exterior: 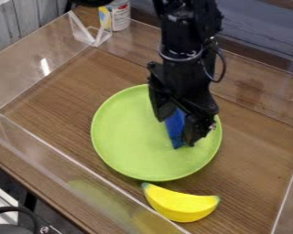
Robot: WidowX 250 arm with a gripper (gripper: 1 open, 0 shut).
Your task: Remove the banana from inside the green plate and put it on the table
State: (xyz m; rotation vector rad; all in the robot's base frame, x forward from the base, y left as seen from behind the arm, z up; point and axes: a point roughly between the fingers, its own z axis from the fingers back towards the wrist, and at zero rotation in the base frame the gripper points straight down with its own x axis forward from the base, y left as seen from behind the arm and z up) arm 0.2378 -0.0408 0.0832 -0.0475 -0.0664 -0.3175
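Banana off the plate, my jaws spread wide

My gripper (183,122) hangs over the green plate (122,137); the banana (179,201) lies on the table (76,91) at six o'clock from it

Blue block (175,129), rectangular, upright and slightly tilted. Clear acrylic walls (39,69) along the edges, glare on the near one. White bottle with a yellow label (111,15) at the far back, beyond the wall, top cropped.

Clear acrylic walls (39,55) enclose the workspace; dark backdrop (259,27) behind.
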